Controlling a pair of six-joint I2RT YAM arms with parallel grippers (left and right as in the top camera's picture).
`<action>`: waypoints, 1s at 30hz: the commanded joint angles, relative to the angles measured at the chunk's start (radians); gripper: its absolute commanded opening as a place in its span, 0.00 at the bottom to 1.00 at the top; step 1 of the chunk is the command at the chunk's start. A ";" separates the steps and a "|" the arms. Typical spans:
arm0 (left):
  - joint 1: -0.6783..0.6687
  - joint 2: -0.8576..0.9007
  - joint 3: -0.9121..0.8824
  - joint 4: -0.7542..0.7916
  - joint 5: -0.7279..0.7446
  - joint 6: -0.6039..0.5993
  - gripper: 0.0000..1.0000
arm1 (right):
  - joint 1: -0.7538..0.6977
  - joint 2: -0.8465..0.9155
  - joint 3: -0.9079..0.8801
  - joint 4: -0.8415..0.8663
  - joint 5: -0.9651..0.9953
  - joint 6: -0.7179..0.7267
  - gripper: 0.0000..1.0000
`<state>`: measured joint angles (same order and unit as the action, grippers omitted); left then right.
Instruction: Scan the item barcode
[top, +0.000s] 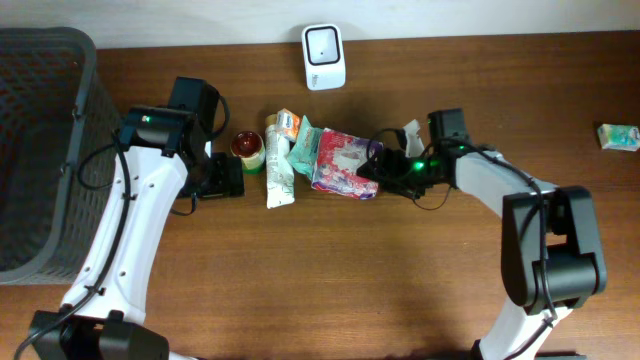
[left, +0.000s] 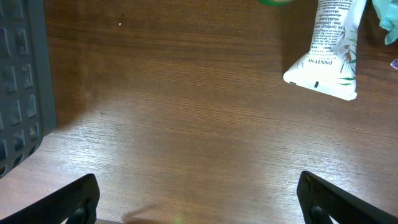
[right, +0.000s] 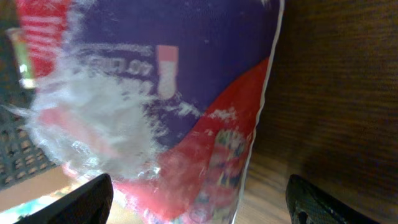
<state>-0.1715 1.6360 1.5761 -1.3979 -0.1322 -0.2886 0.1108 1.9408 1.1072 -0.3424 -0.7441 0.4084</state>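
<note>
The red and purple pouch (top: 343, 160) lies flat in the middle of the tabletop (top: 400, 280). It is at the right end of a row with a teal packet (top: 301, 143), a white Pantene tube (top: 279, 170) and a small jar with a red lid (top: 248, 148). The right gripper (top: 372, 176) is at the pouch's right edge, its fingers (right: 87, 200) wide apart. The pouch fills the wrist view, and I cannot tell if the fingers touch it. The left gripper (top: 222, 178) is also open and holds nothing, high above bare wood just left of the jar. The white barcode scanner (top: 324, 57) stands at the far edge, and a dark basket (top: 90, 80) is at the left.
</note>
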 joint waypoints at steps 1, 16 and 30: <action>0.003 -0.015 -0.005 -0.001 -0.007 -0.010 0.99 | 0.035 0.013 -0.012 0.036 0.064 0.053 0.81; 0.003 -0.015 -0.005 -0.001 -0.007 -0.010 0.99 | 0.058 -0.113 0.197 0.060 0.069 0.042 0.04; 0.003 -0.015 -0.005 -0.001 -0.007 -0.010 0.99 | 0.166 0.018 0.271 0.613 0.529 0.388 0.04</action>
<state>-0.1715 1.6360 1.5761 -1.3975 -0.1322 -0.2886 0.2573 1.8923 1.3560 0.2016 -0.2909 0.6693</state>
